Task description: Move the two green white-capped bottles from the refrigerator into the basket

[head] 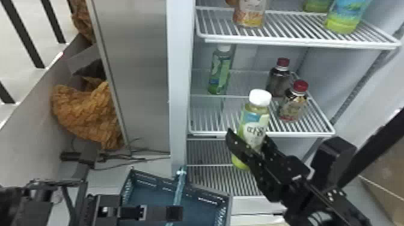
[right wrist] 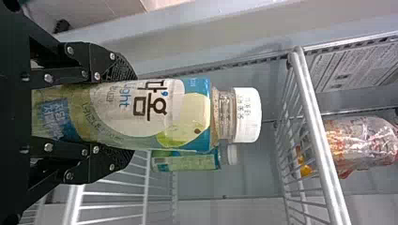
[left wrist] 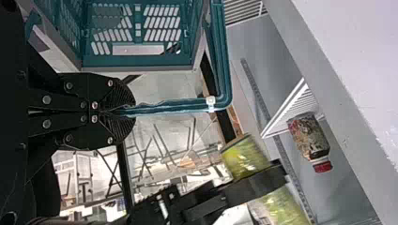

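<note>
The basket (left wrist: 136,62) is teal, the held bottle (head: 253,123) green and white-capped.

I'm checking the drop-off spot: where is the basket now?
In the head view, the basket is at the bottom edge, left of the right gripper, in front of the refrigerator; the left gripper is shut on its handle.

A tall brushed-metal panel (head: 135,75) stands before me, and thin black cables (head: 120,157) trail near its foot. Beside it, bunched brown textured material (head: 87,115) sits behind a slanting grey partition (head: 30,144). Dark bars (head: 25,33) cross the pale floor (head: 15,54) over there. Farther off, I see a white-framed rack (left wrist: 77,180) and a tangle of thin legs and rails (left wrist: 162,157) in bright, whitish light.
</note>
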